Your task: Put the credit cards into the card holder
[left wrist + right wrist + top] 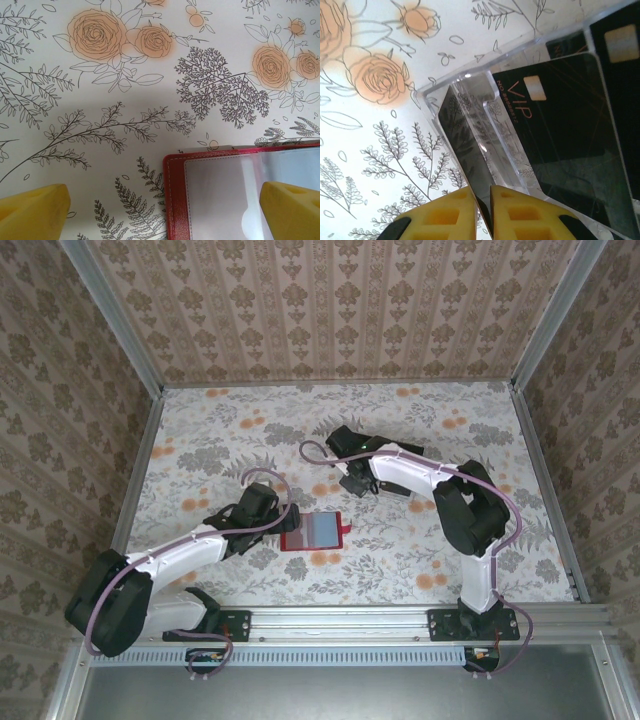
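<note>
Card holder (316,530) lies open and red at the middle of the table (240,430), with the left claw (262,508) just beside its left edge and the right claw (352,480) farther back.

From the left wrist, the left claw stands wide and empty above the holder's clear sleeves.

From the right wrist, the right claw is narrow, closing on one credit card (460,135) that stands in a clear tray (502,150). The black card (565,130) behind it reads "VIP"; the number beneath is too small to trust. This looks like the pick-up step. Next, the card needs a straight lift out of its slot.
</note>
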Robot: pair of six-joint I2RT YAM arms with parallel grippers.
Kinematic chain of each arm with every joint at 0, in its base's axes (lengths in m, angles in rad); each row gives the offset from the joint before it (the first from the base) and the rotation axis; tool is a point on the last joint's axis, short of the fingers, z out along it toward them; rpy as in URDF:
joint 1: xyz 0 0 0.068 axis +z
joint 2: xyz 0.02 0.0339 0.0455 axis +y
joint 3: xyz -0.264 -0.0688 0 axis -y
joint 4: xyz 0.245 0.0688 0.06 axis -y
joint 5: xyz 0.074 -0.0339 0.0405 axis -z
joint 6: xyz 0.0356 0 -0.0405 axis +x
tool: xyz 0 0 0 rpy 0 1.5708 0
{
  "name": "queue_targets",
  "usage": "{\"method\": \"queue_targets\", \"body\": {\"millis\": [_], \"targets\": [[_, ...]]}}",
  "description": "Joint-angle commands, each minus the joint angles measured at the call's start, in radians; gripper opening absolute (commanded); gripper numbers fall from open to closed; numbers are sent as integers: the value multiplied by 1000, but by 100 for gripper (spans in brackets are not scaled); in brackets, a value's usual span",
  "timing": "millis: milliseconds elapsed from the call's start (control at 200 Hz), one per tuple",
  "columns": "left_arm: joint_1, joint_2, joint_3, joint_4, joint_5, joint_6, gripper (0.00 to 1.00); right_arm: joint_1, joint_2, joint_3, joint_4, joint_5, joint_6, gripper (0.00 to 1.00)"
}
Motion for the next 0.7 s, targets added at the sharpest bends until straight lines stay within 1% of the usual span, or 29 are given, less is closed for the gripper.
{"method": "queue_targets", "body": {"millis": [0, 215, 390, 625, 695], "targets": [[10, -23, 7, 12, 10, -20, 100, 12, 23, 49, -48, 6, 28, 14], [9, -28, 9, 10, 14, -22, 100, 11, 34, 54, -68, 62, -19, 13], [9, -22, 15, 11, 18, -18, 100, 12, 12, 55, -68, 60, -35, 5], [9, -13, 27, 8, 22, -13, 100, 17, -59, 79, -79, 46, -61, 0], [9, -11, 32, 8, 24, -15, 100, 20, -75, 89, -90, 45, -65, 0]]}}
